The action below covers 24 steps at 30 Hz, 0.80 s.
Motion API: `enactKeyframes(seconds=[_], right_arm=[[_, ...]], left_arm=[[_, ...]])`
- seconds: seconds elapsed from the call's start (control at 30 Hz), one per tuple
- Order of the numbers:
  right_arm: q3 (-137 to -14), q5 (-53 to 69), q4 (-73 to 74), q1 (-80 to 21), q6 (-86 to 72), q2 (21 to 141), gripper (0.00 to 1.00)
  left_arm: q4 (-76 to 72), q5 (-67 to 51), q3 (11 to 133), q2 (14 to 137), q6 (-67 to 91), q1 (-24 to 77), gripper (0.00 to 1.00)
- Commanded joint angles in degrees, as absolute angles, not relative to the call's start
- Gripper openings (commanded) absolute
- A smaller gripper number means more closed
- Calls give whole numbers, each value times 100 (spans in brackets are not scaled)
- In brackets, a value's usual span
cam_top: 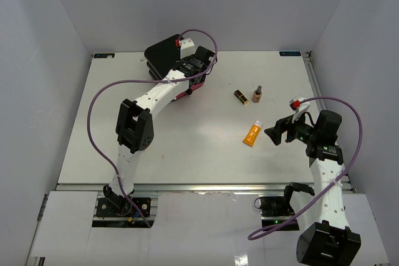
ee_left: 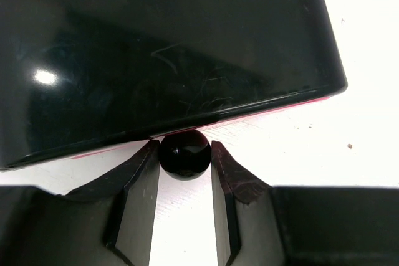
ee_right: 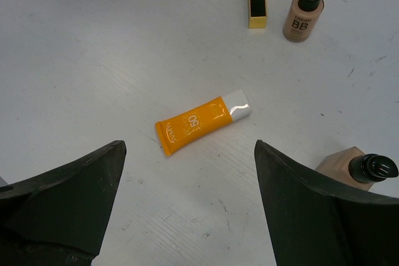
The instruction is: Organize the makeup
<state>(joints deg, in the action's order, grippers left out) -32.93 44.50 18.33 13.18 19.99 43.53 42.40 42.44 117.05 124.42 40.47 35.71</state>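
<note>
A: Left gripper (ee_left: 184,147): clenched on a small round knob (ee_left: 184,159). The knob is glossy black and ball-shaped, with a matte black finger pressed to each side of it

B: What is just past the knob?

A: The black box (ee_left: 162,48). Its top is smooth and mirror-glossy with fine scratches, its corner is rounded, and a thin pink strip runs along the lower edge. It sits at the far side of the white table (cam_top: 187,147), left of centre

B: Right gripper?

A: Right gripper (ee_right: 188,149): released, jaws spread wide with nothing between the dull black wedge-shaped fingers. It hangs over the right half of the table, pointing left

B: Nearest item to it?

A: The orange tube (ee_right: 202,121), just left of the open jaws and not touching them. It is soft glossy plastic, flat-crimped at one end, with a white cap. It lies flat, long axis near to far, cap toward the far side and slightly right

B: Further out?

A: Farther back and to the left lies the lipstick (ee_right: 257,9), a square-section black case with gold trim. Its long axis is on a diagonal, gold end toward the near right. Just right of it, and apart from it, the BB bottle (ee_right: 304,14) stands upright: tan round body, dark cap on top

B: Anything else?

A: A second tan bottle (ee_right: 345,161) stands upright just beside one right finger. Its ribbed black cap is on top and its body is partly hidden
</note>
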Motion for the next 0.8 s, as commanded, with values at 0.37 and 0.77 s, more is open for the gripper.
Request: enactKeyframes(seconds=[0.37,0.77], right_arm=[[-3542,4438,1819,1389,2030,4289,90],[-3533,4456,1819,1429,2030,4267,90]], left_arm=[[4011,3859,11024,11613,4025,3995,18],[3735,3770,9794,10826,4593,4695,19]])
